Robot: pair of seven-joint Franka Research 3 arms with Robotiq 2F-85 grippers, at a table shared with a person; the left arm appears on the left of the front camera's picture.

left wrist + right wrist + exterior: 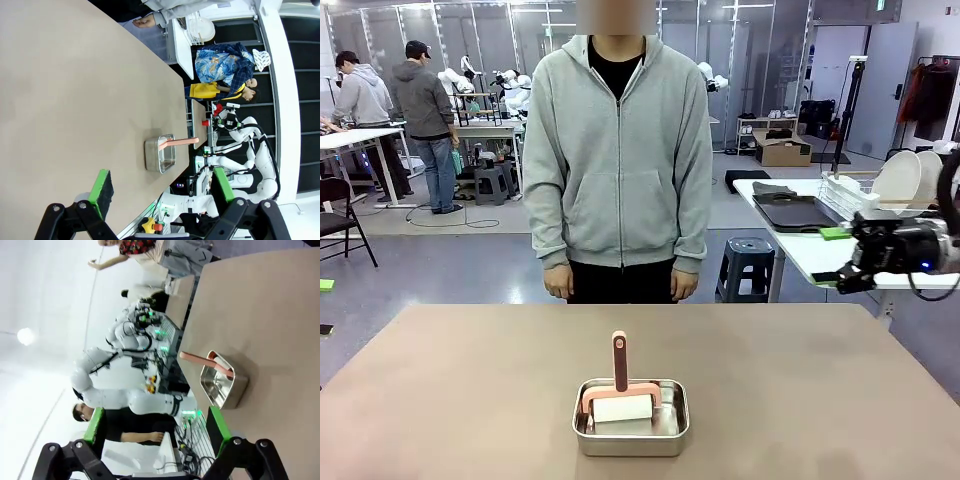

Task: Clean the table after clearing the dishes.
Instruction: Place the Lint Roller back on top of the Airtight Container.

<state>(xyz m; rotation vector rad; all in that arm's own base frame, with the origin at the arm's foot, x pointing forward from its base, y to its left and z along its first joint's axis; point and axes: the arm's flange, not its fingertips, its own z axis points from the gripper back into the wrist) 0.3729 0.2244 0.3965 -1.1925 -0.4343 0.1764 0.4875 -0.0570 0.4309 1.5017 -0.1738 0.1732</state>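
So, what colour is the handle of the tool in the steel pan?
Salmon pink handle, clearest in the wrist views.

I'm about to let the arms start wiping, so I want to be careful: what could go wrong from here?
1. The brush stands in the steel pan with its handle leaning over the rim; a careless grab could tip the pan or drag it across the table.
2. The person stands close to the far edge, hands hanging near it, so a wide sweep might reach them.
3. Both grippers, left and right, are open and away from the brush, so the approach must be aimed well.
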